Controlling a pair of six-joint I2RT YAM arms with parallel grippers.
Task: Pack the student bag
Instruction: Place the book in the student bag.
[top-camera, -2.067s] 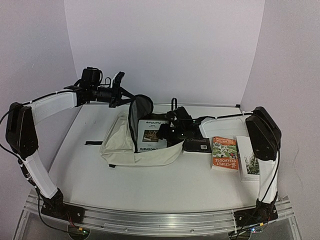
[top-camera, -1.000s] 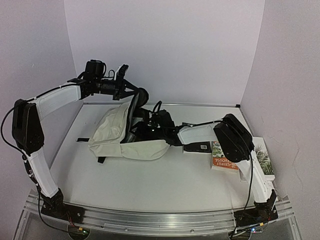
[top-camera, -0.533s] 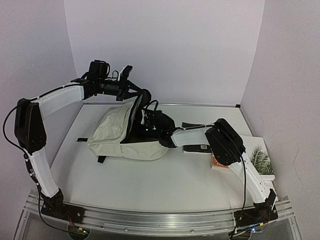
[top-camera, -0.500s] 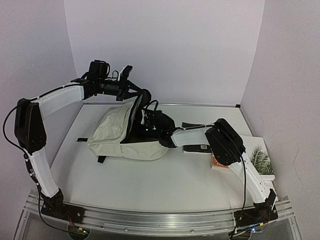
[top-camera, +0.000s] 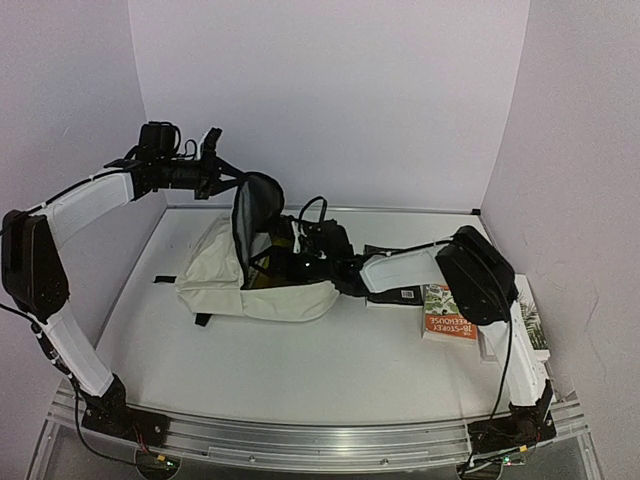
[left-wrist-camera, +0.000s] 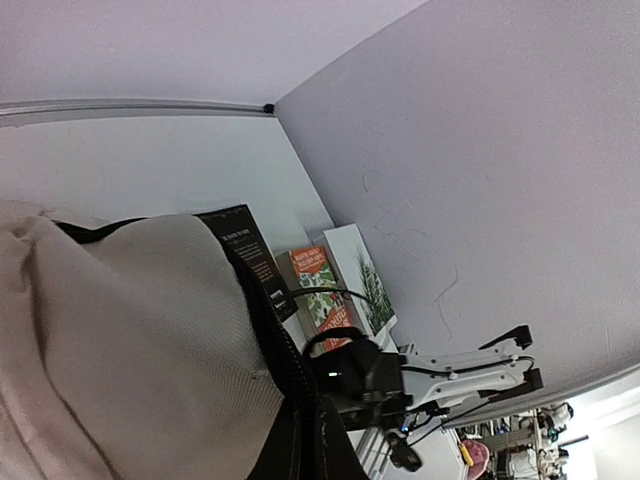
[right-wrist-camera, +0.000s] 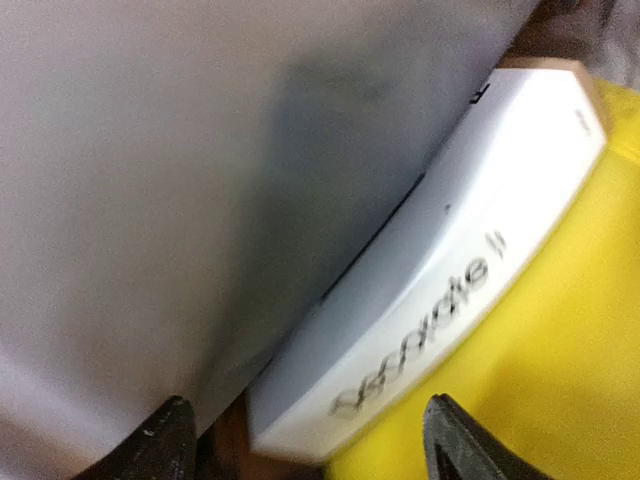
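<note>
The student bag, cream with black trim, lies at the table's centre left with its mouth facing right. My left gripper is shut on the top of its dark flap and holds it raised. The left wrist view shows the bag's cream fabric and black zipper trim close up, with my dark fingers at the bottom. My right gripper reaches inside the bag's mouth. In the right wrist view it is open, fingertips wide apart, just short of a white book that lies on a yellow object beside the grey lining.
To the right of the bag lie a black book, an orange book and a white book with a palm picture near the right wall. A black strap trails out to the bag's left.
The white book that stood in the bag's mouth has gone inside. My left gripper has moved left with the flap, widening the mouth. My right elbow has swung back right.
</note>
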